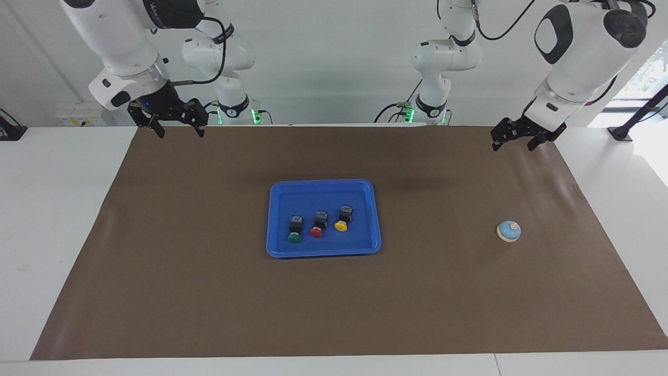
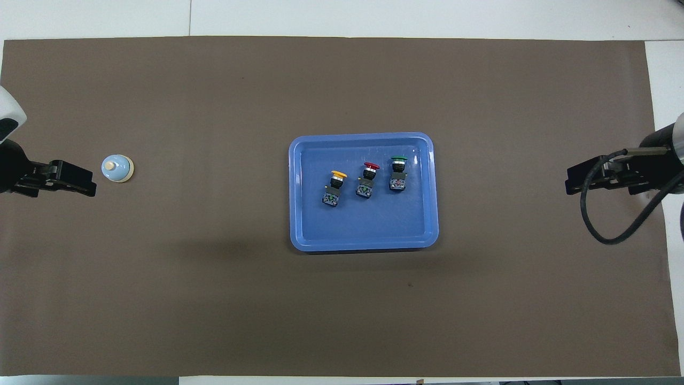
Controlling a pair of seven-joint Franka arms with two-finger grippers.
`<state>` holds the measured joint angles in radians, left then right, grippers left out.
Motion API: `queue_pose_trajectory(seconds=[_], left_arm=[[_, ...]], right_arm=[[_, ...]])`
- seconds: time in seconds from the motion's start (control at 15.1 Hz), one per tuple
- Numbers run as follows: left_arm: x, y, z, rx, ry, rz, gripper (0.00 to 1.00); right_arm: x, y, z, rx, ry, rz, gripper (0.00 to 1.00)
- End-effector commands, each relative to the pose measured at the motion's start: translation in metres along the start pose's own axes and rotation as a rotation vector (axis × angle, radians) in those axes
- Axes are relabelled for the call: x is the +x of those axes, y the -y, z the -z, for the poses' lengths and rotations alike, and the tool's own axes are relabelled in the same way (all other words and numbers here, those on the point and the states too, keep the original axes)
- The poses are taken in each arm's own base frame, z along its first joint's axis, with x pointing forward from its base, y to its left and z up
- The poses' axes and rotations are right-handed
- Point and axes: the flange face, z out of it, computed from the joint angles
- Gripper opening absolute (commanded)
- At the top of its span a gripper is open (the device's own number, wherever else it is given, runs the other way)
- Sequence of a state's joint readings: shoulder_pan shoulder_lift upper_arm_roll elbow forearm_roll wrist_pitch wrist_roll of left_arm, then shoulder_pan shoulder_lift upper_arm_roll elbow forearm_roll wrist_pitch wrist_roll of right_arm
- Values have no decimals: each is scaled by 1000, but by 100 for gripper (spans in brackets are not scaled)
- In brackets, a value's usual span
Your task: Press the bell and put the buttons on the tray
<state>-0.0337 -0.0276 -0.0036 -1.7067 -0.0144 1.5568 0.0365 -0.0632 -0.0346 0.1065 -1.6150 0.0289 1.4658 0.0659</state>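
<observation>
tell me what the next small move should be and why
Probably none beyond letting both arms settle and wait. The yellow button, red button and green button all lie in the tray. The left gripper and right gripper hang open and empty, up over the mat's left and right ends. The bell stands untouched; whether it was pressed can't be told.

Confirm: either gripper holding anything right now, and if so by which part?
Nothing is held. The left gripper and right gripper both hang open and empty; all three buttons lie in the tray, the bell untouched.
</observation>
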Motion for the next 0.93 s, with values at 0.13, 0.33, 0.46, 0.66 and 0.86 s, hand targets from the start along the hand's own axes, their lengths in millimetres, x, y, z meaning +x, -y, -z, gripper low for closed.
queue_pose_trajectory(seconds=[0.13, 0.33, 0.46, 0.66, 0.86], left_arm=[[-4, 1, 5, 2, -16, 9, 100], [-6, 4, 5, 1, -6, 17, 100], [-7, 11, 8, 0, -23, 40, 100], [-2, 19, 4, 1, -54, 46, 31], [5, 30, -10, 1, -37, 64, 0]], right_arm=[[-2, 4, -2, -17, -19, -4, 100], [-7, 3, 3, -18, -26, -6, 100], [-6, 1, 4, -17, -28, -15, 100], [-7, 2, 3, -17, -20, -10, 100], [-8, 3, 3, -18, -19, -7, 100]])
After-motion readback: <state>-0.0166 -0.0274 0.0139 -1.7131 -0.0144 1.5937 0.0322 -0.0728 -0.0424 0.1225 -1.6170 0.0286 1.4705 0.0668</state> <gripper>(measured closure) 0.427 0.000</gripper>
